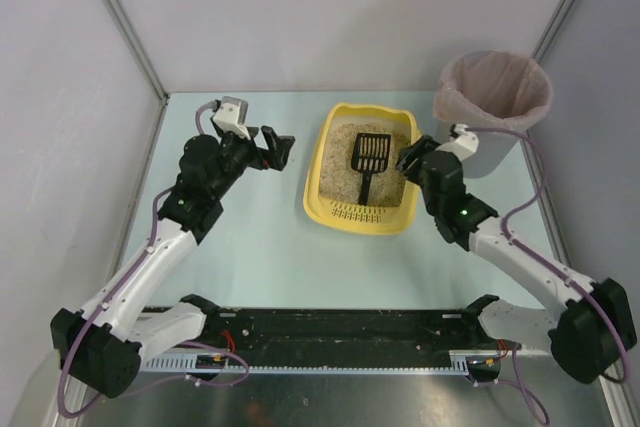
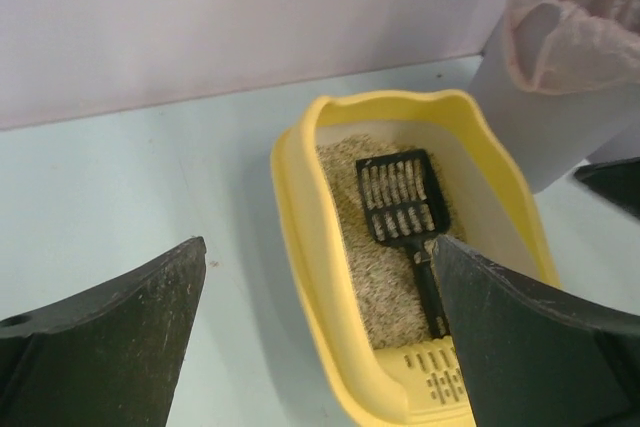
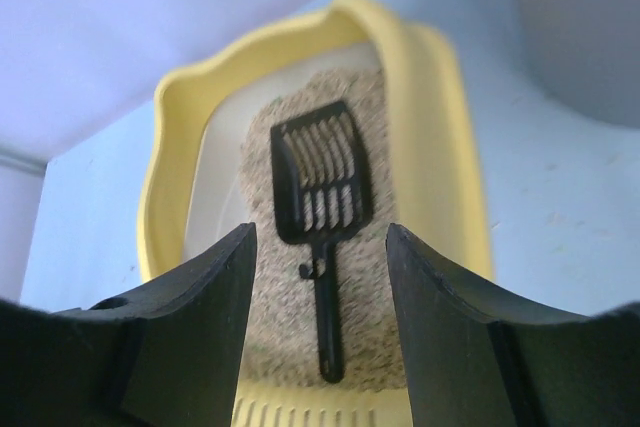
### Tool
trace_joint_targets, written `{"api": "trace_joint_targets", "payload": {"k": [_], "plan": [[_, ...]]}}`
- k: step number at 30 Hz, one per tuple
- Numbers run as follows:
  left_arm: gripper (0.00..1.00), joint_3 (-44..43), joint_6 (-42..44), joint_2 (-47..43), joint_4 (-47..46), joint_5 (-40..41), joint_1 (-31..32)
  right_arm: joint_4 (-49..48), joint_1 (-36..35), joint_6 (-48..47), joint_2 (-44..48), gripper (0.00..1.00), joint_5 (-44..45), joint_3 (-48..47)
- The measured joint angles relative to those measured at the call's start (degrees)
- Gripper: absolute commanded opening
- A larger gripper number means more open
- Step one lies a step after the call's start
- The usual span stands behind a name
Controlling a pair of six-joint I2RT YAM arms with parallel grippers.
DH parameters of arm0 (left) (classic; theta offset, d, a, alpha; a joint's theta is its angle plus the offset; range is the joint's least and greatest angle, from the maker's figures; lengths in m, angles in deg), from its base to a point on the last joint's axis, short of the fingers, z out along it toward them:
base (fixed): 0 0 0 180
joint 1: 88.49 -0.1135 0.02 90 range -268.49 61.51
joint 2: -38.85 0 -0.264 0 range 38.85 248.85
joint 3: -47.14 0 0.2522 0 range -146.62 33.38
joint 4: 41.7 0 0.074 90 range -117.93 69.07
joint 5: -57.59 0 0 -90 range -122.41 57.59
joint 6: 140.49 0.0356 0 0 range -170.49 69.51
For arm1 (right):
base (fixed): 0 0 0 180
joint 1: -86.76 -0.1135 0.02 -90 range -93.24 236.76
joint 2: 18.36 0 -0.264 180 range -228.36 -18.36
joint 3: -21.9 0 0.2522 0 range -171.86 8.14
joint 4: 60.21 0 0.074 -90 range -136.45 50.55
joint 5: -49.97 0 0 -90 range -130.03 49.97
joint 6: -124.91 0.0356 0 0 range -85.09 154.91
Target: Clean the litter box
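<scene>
- lying along the near edge of the counter (image 1: 260, 267), a black rail (image 1: 330, 327) joins the bases of the two arms.
- the left arm (image 1: 190, 202) reaches forward and to the right. the left jaws stand wide apart with nothing between them, on the left side of the litter box and clear of it.
- the right arm (image 1: 465, 215) reaches forward and to the left. the right jaws are also apart and hold nothing. they are at the right rim of the box, and i cannot tell if they touch it.
- the litter box (image 1: 316, 172), a shallow yellow tray, sits on the counter between the two arms. its slotted rim is toward the arm bases and there is beige litter inside.
- a black slotted scoop (image 1: 368, 159) lies on the litter, its head toward the far end and its handle pointing at the slotted rim. in the right wrist view it shows in the gap between the jaws, beyond them and free.
- a grey round bin (image 1: 495, 155) with a pinkish bag liner (image 1: 470, 87) stands near the far right corner of the box.
</scene>
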Motion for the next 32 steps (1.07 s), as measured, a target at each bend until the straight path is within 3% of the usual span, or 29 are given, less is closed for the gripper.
{"api": "trace_joint_targets", "payload": {"k": [8,18,24,32], "plan": [[1.0,-0.94,-3.87,1.36,1.7,-0.66,-7.89,6.19,7.61,-12.15,15.89,0.6,2.84,0.0],[1.0,-1.03,-3.45,-3.74,-1.75,-0.63,-8.92,1.09,8.55,-29.62,31.28,0.61,7.56,0.35],[1.0,2.84,-2.75,-10.75,-7.21,-0.87,-8.92,-5.6,8.57,-36.28,34.56,0.62,8.39,2.08],[1.0,3.28,-2.4,-11.15,-8.76,-0.11,-8.92,-6.45,8.57,-38.8,34.21,0.62,8.98,2.91]]}}
